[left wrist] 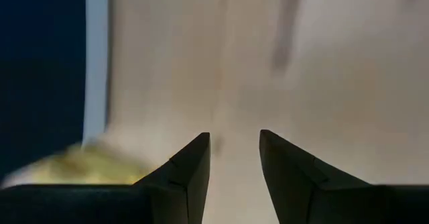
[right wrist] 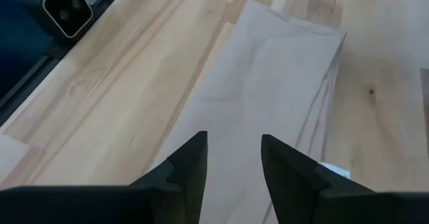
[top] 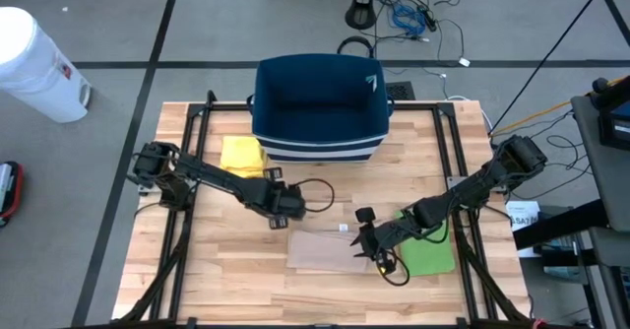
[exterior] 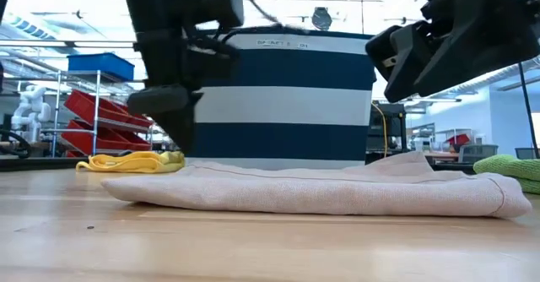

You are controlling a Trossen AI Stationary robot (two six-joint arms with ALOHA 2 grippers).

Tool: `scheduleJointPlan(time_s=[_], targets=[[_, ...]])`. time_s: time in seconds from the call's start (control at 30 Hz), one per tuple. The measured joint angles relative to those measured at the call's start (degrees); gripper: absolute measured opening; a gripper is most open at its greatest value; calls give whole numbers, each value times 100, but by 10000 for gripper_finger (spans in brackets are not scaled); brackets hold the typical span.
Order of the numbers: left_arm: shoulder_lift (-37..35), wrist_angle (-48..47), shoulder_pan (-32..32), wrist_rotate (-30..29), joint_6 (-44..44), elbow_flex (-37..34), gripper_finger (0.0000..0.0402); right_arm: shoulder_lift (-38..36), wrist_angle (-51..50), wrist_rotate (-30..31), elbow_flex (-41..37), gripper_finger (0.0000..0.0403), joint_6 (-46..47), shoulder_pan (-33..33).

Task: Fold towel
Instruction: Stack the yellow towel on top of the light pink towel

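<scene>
High view: beige towel [top: 325, 249] lies folded flat on the wooden table [top: 217, 270], front of centre, well in front of the navy striped basket [top: 320, 107]. My left gripper [top: 285, 209] sits just behind the towel's left end, above the table. My right gripper [top: 366, 238] is over the towel's right end, beside the green cloth [top: 428, 255] on the right. Yellow cloth [top: 242, 157] lies at the basket's left front corner.

Low view: towel [exterior: 321, 191] is a flat layered stack, top layer slightly raised toward the right, folded edge facing front. Both arms hang above it, neither touching. Yellow cloth [exterior: 131, 161] behind left, green cloth [exterior: 510, 170] far right.

Right wrist view: my fingers [right wrist: 191, 167] are apart with a narrow gap, nothing between them, towel [right wrist: 268, 90] directly below.

Left wrist view: fingers [left wrist: 194, 163] likewise apart with a narrow gap, empty, over bare wood. Basket wall and a bit of yellow show at one side.
</scene>
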Motion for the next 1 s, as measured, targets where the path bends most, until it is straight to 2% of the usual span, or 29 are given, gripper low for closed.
scheduleJointPlan(time_s=[0.13, 0.27, 0.37, 0.53, 0.63, 0.83, 1.0], targets=[[2, 631, 77, -105, 213, 2, 138, 2, -7, 5, 0, 130, -13, -6], [4, 567, 133, -449, 24, 2, 138, 2, -4, 4, 0, 130, -55, -6], [4, 373, 143, -433, -371, 2, 138, 4, 4, 5, 0, 130, -94, -6], [7, 514, 132, -335, -206, 2, 144, 4, 4, 8, 0, 130, -94, -6], [7, 432, 118, -341, -176, 2, 173, 4, 4, 6, 0, 130, -94, -6], [9, -4, 292, -512, -387, 2, 257, 4, 2, 8, 0, 130, -97, 10], [11, -295, 430, -1100, -866, 2, 270, 4, 4, 12, 0, 130, -116, 83]])
